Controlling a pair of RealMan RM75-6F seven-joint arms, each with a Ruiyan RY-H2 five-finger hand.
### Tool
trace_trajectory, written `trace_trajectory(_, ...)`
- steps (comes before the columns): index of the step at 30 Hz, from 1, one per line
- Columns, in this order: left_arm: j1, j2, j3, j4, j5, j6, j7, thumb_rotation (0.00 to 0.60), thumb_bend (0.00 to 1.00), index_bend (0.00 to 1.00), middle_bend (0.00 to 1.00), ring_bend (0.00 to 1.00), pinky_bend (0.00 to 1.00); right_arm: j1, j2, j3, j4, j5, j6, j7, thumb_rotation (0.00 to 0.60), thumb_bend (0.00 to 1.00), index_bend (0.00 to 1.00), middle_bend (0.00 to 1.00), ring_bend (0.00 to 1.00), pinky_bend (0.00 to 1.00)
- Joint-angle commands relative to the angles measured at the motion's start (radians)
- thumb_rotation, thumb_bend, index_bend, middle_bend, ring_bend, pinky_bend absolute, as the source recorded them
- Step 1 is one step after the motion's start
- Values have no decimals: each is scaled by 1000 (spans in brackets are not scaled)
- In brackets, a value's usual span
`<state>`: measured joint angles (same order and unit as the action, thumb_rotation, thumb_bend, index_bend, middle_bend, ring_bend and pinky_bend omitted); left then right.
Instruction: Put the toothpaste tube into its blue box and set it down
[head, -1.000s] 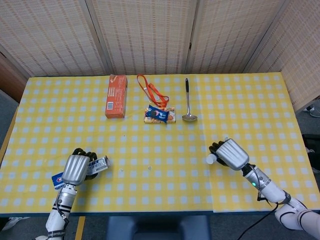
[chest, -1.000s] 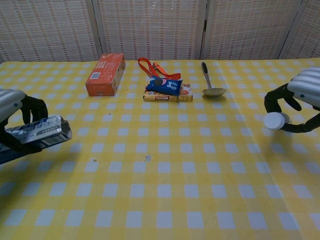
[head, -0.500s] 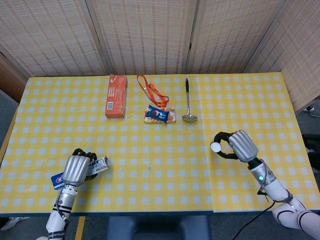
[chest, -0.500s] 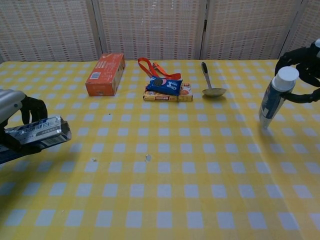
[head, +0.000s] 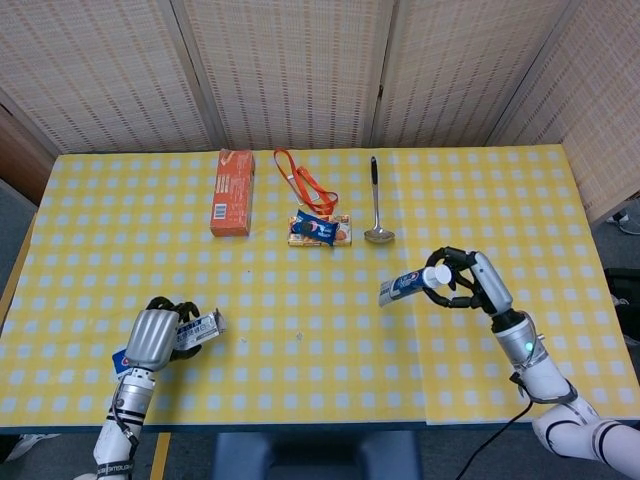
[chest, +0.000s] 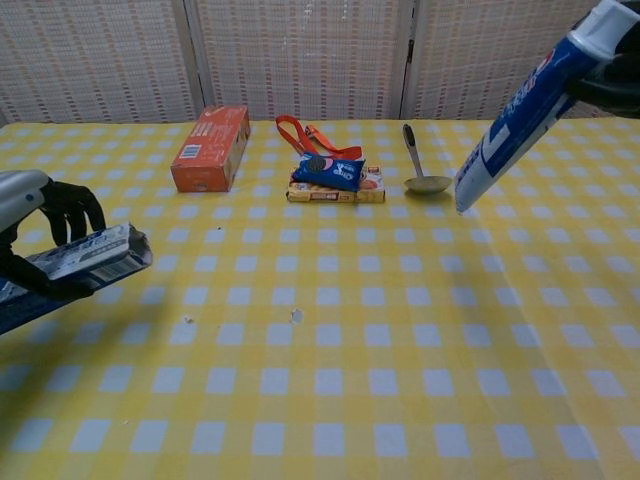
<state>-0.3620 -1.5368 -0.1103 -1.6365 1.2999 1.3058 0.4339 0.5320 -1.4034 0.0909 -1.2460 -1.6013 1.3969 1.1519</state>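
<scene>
My right hand (head: 468, 282) grips the cap end of the blue and white toothpaste tube (head: 410, 284), lifted above the table at the right. The tube's flat end points left and downward (chest: 520, 110). In the chest view only dark fingers (chest: 610, 92) of that hand show at the top right corner. My left hand (head: 152, 338) holds the blue box (head: 196, 331) near the table's front left edge. The box's open end faces right (chest: 90, 256), slightly raised off the cloth. The two hands are far apart.
An orange carton (head: 232, 190) lies at the back left. An orange lanyard (head: 305, 186), a blue packet on a small box (head: 320, 230) and a metal ladle (head: 377, 205) lie at the back centre. The yellow checked cloth (head: 320, 340) covers the table.
My right hand has risen and turned, swinging the tube from cap-toward-the-camera to a slant with its flat end pointing left. The left hand has tilted the box up slightly.
</scene>
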Motion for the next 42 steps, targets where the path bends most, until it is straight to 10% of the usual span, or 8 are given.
trace_trajectory(1,-3,3,-14,-70,-17,-8,-24,600,164,466,679,494,309,16,58,37,-136,13,-7,157,600,425,888,664,808,1000)
trace_trajectory(42,-94,-86,-96,-352,-34,-20,-74,600,163,481,679,481,314,103,-122,117,-191,73,-136,593,600,425,888,664,807,1000)
